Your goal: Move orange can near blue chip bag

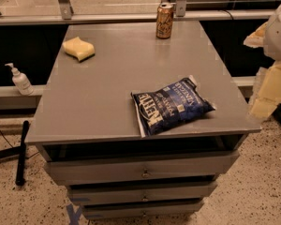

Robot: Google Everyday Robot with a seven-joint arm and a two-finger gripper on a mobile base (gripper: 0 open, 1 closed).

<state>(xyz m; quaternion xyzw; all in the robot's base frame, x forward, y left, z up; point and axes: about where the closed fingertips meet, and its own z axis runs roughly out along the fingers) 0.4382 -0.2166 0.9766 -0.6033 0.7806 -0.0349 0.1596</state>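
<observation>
Nothing done: orange can (164, 20) sits at twelve o'clock, well apart from blue chip bag (171, 106) at five. Gripper (270, 90) hangs at three o'clock; I cannot tell its state.

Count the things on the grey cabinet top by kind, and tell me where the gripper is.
Orange can: 1
Yellow sponge: 1
Blue chip bag: 1
Total: 3
Gripper: beyond the cabinet top at its right edge, touching none.
</observation>
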